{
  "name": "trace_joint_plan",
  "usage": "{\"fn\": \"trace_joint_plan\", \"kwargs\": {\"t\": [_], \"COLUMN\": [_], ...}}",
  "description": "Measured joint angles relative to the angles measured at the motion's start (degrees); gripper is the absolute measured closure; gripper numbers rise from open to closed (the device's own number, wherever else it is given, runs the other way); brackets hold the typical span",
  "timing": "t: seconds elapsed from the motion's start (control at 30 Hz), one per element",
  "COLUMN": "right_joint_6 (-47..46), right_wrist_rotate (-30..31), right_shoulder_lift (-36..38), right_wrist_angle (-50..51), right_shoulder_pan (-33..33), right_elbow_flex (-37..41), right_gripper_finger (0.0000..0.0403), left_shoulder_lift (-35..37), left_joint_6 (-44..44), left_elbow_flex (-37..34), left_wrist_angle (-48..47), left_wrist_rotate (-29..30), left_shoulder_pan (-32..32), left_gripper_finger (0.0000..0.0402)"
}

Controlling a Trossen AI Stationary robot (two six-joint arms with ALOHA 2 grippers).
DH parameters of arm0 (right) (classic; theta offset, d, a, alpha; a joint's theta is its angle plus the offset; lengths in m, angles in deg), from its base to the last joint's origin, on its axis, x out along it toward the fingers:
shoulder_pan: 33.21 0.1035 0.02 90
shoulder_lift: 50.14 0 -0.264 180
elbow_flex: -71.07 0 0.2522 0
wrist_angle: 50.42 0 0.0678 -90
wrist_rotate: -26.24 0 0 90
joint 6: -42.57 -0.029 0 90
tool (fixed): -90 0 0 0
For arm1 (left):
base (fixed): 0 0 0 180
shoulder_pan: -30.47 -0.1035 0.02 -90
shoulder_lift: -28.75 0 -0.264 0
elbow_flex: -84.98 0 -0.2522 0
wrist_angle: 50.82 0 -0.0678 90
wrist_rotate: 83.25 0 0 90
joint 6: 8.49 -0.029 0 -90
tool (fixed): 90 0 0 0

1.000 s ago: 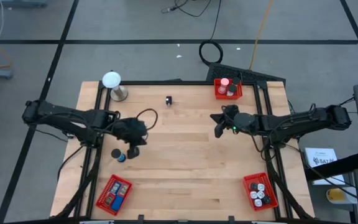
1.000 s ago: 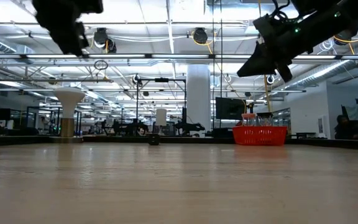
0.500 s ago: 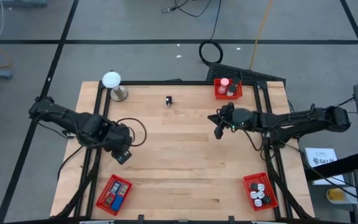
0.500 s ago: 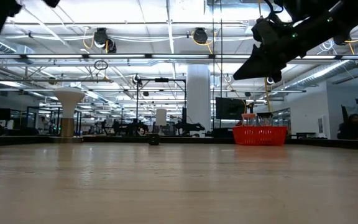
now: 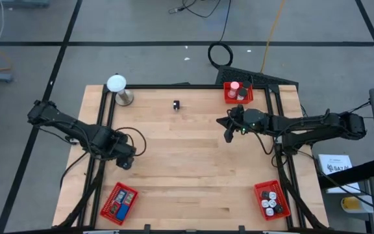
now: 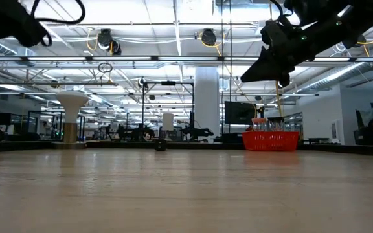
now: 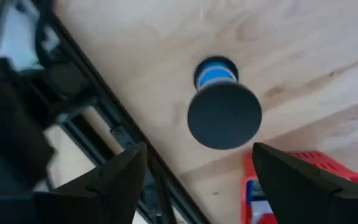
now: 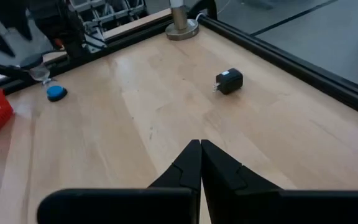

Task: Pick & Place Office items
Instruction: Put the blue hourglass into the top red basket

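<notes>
Left gripper (image 7: pixel 197 180) hovers jaws-apart over blue-and-black sand timer.

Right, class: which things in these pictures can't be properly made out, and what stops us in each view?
- Small black item: too small in the high view to identify; the right wrist view shows a plug with metal prongs.
- Blue-and-black sand timer: blurred in the left wrist view; hidden under the left gripper in the high view.
- Left front basket contents: too small; the basket is cut off by the edge in the left wrist view.
</notes>
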Motion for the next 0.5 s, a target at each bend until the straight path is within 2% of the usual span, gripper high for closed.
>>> {"fn": "trace_joint_plan", "kwargs": {"t": [0.17,0.5], "right_joint_6": [-0.21,-1.36], "right_wrist_rotate": [0.0,0.0], "right_shoulder_lift": [0.0,0.0], "right_wrist_angle": [-2.32,-3.31], "right_shoulder_pan": [0.0,0.0], "right_elbow_flex": [0.0,0.0], "right_gripper_finger": [0.0403,0.0403], "left_shoulder_lift": [1.46,1.4], "left_joint_6": [0.1,0.35], "left_elbow_flex": [-4.31,-8.35], "left_wrist_angle": [10.8,10.42], "left_wrist_rotate": [-0.78,0.94], "left_shoulder_pan": [-0.23,-0.17], "left_gripper_finger": [0.0105,0.0105]}}
